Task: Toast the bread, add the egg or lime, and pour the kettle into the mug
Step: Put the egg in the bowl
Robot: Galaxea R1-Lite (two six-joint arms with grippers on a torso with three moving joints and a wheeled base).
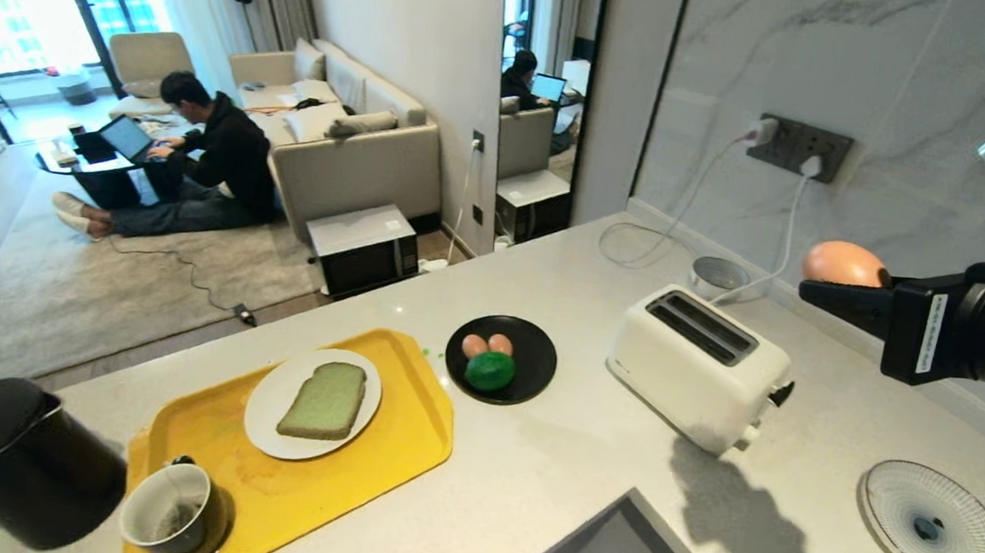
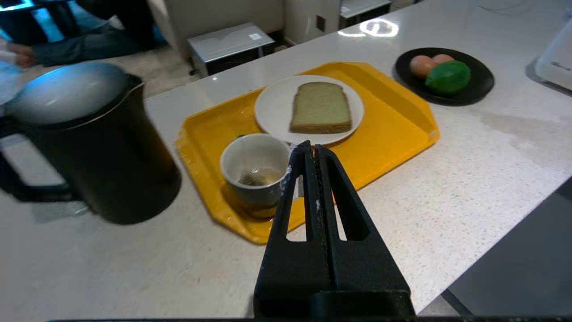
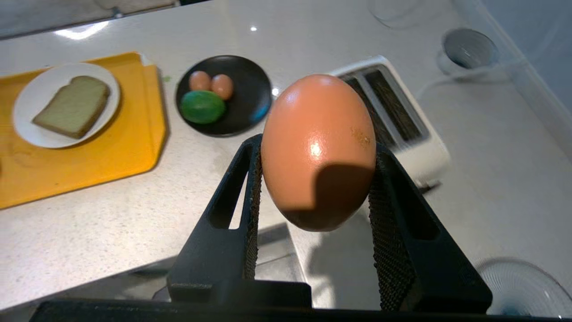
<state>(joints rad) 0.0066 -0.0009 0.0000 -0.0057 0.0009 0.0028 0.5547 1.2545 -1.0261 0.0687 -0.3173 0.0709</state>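
Observation:
My right gripper is shut on the pinkish-brown egg, held in the air to the right of and above the white toaster. The pale green bread lies flat on a white plate on the yellow tray. The lime sits with two eggs on a black plate. The black kettle stands at the counter's near left, beside the mug on the tray's corner. My left gripper is shut and empty, hovering near the mug.
A sink opens at the counter's front edge. A patterned glass dish lies at the near right, a round bowl behind the toaster, with cables running past it to the wall socket. A person sits on the floor beyond the counter.

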